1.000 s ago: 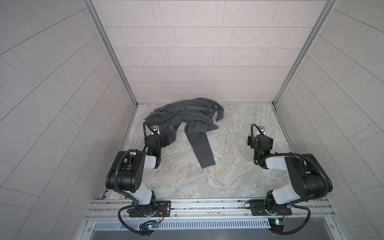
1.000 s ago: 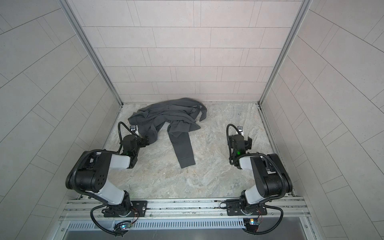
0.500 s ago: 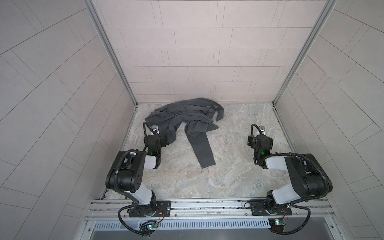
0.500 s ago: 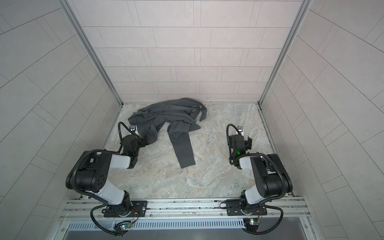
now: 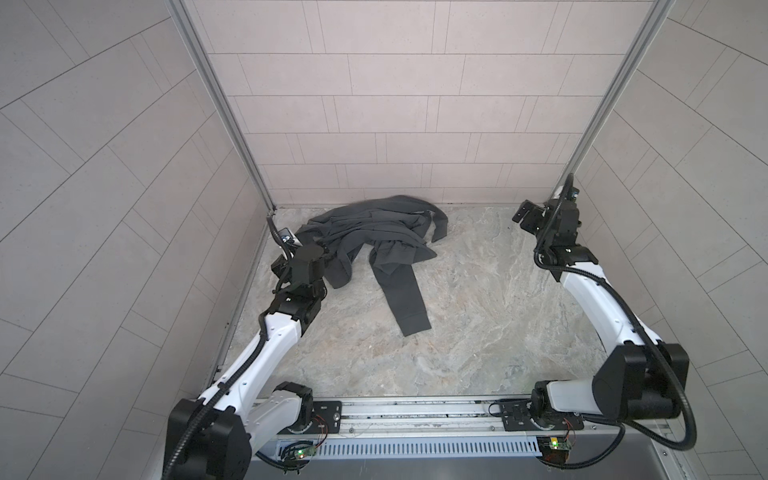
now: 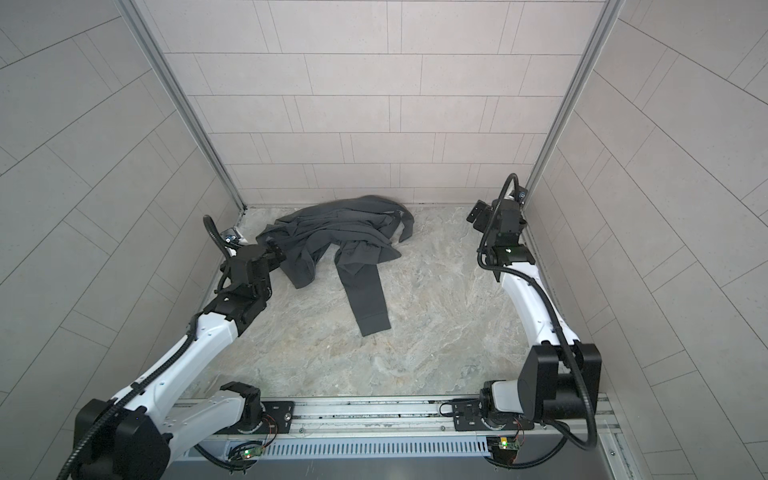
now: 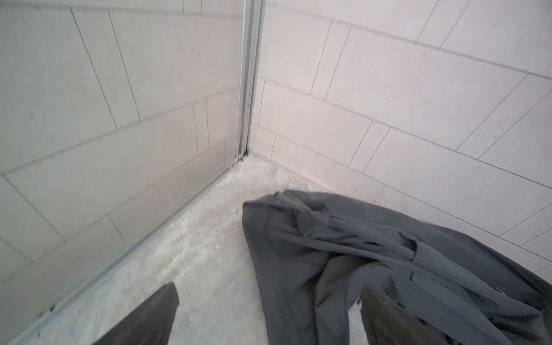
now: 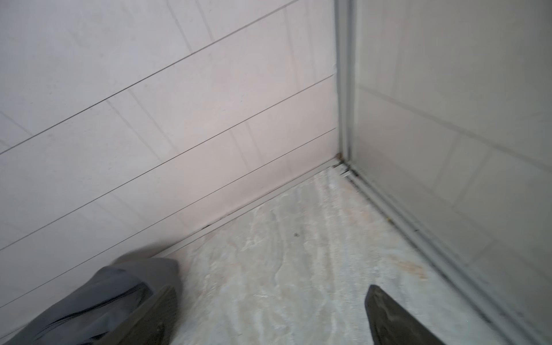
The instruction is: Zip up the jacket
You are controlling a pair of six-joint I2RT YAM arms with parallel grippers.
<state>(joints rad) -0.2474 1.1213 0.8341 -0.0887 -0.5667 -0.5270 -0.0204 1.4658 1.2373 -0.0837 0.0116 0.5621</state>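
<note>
A: Where is the jacket (image 5: pixel 374 241) found?
B: It is seen crumpled on the desk (image 5: pixel 478 332) toward 11 o'clock, near the back wall (image 5: pixel 395 124); one sleeve (image 5: pixel 405 299) is stretched toward 6 o'clock.
A: How are the tools held?
B: The left tool (image 7: pixel 268 286) is spread wide at the jacket's 9 o'clock edge, nothing gripped. The right tool (image 8: pixel 270 288) is spread wide too, empty, at 2 o'clock, well apart.

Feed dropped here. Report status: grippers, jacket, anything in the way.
Left gripper open at edge of the jacket, gripping nothing. Right gripper open over bare table, far right corner. Jacket crumpled, one sleeve trailing forward. Nothing in the way.
</note>
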